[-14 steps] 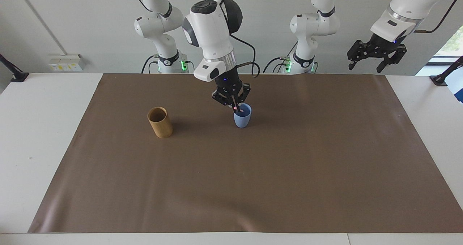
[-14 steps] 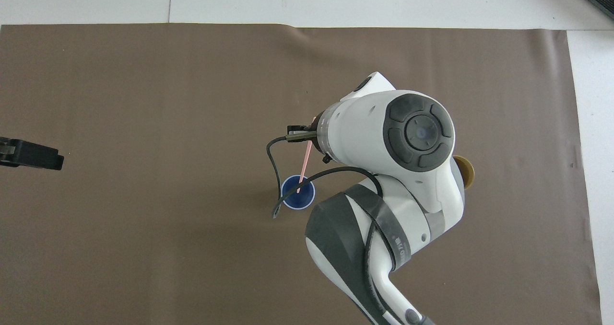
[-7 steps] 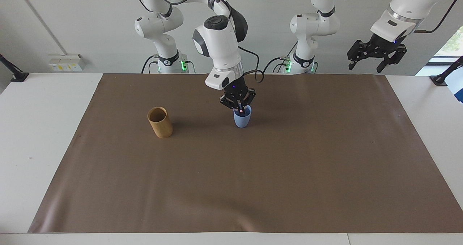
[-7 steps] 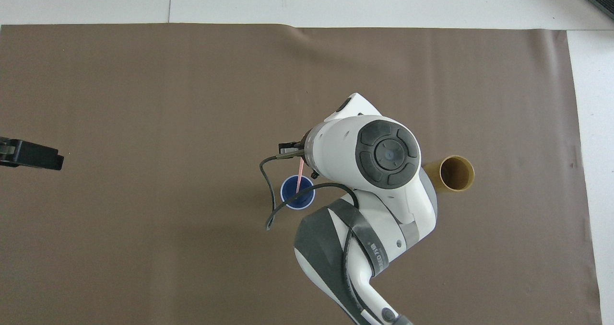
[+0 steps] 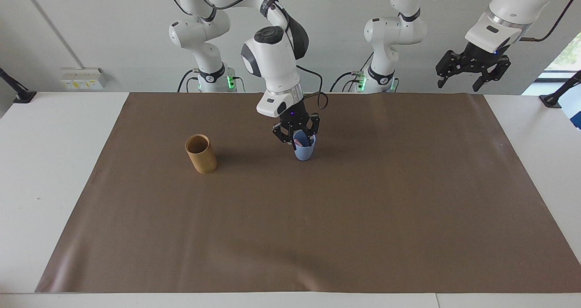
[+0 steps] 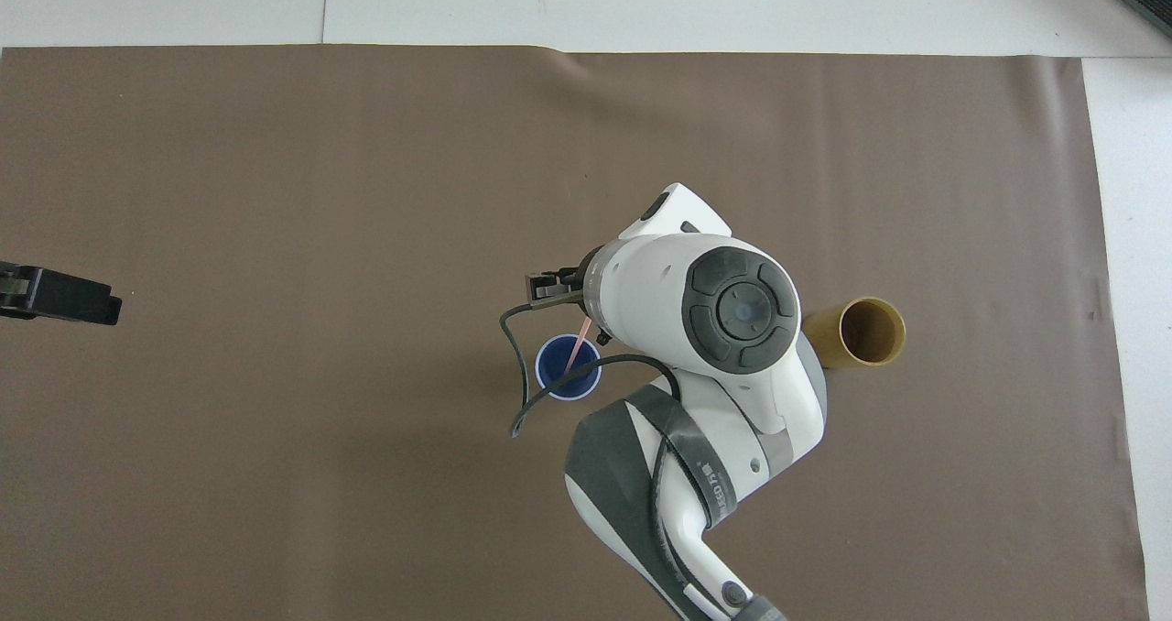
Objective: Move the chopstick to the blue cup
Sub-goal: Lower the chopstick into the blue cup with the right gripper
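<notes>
The blue cup [image 5: 304, 152] stands on the brown mat, mid-table and close to the robots; it also shows in the overhead view [image 6: 560, 378]. A thin pink chopstick [image 6: 577, 351] leans inside it, and only its pale tip [image 5: 298, 142] shows in the facing view. My right gripper [image 5: 297, 139] is low over the cup's rim, its fingers spread open to either side of the chopstick's top. In the overhead view the wrist hides most of it. My left gripper [image 5: 472, 72] waits open and empty, high over the left arm's end of the table.
A taller tan wooden cup [image 5: 200, 153] stands on the mat toward the right arm's end, beside the blue cup; it also shows in the overhead view [image 6: 865, 332]. The brown mat [image 5: 317, 235] covers most of the white table.
My right gripper has come down over the blue cup with the chopstick, lowered it into the cup and opened its fingers. The left arm has not moved.
</notes>
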Robot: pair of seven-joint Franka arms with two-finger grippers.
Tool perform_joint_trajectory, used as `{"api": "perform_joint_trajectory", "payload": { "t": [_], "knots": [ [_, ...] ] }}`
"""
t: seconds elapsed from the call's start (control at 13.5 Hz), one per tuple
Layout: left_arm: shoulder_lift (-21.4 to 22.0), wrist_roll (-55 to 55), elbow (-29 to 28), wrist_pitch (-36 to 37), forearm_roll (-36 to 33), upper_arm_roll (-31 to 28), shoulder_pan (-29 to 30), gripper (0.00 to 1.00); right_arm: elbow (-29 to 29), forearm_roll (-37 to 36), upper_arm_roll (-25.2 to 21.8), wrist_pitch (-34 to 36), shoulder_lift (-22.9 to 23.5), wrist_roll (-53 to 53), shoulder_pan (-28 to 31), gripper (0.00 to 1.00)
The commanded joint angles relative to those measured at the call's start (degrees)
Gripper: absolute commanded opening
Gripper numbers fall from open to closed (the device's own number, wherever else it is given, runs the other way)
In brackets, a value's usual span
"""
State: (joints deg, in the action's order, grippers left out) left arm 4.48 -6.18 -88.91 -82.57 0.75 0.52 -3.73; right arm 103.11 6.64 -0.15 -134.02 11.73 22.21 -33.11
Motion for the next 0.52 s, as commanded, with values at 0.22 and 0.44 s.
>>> {"api": "perform_joint_trajectory", "payload": {
  "t": [0.22, 0.44],
  "knots": [
    [1.3, 0.4, -1.5, 0.2, 0.6, 0.5, 0.9, 1.0, 0.1, -0.8, -0.7, 0.2, -2.5, -0.9, 1.1, 1.0],
    [1.3, 0.3, -1.5, 0.2, 0.6, 0.4, 0.9, 1.0, -2.7, -5.1, -0.8, 7.5, -4.7, -1.2, 4.7, 1.0]
  ]
}}
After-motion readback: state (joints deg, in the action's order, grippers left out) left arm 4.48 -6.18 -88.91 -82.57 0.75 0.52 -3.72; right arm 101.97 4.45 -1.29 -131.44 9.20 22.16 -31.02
